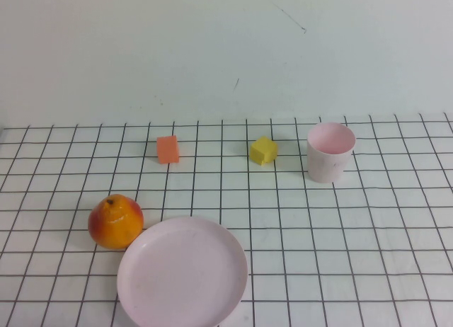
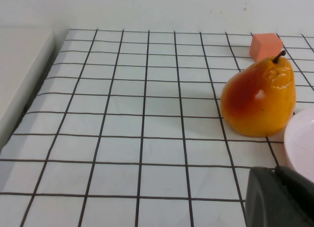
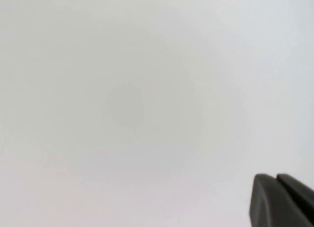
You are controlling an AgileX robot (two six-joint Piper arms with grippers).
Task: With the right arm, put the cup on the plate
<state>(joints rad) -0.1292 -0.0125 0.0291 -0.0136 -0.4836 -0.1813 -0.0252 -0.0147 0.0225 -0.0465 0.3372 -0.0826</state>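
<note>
Nearest of all, the plate (image 1: 182, 272) lies flat at the near edge of the gridded table (image 1: 368, 270), its near rim close to the table edge; it holds nothing. Up at the far right stands the cup (image 1: 330, 152), upright, mouth open, well apart from the plate, with bare squares on every side of it and a wide open stretch of grid between the two. Just left of the cup, near but not touching, sits a yellow block (image 1: 263, 150), and further left along the same far row an orange block (image 1: 168, 149). An orange-red pear (image 1: 115, 221) stands at the plate's left, very close to its rim; whether they touch I cannot tell. Beyond the far row the grid ends at a plain white wall (image 1: 226, 51).

Neither arm reaches into the overhead view. Low beside the pear and the plate's rim, the left gripper (image 2: 275, 197) shows only a dark corner, its fingers pressed together. Facing a blank pale surface, the right gripper (image 3: 277, 200) shows its fingers closed on nothing
</note>
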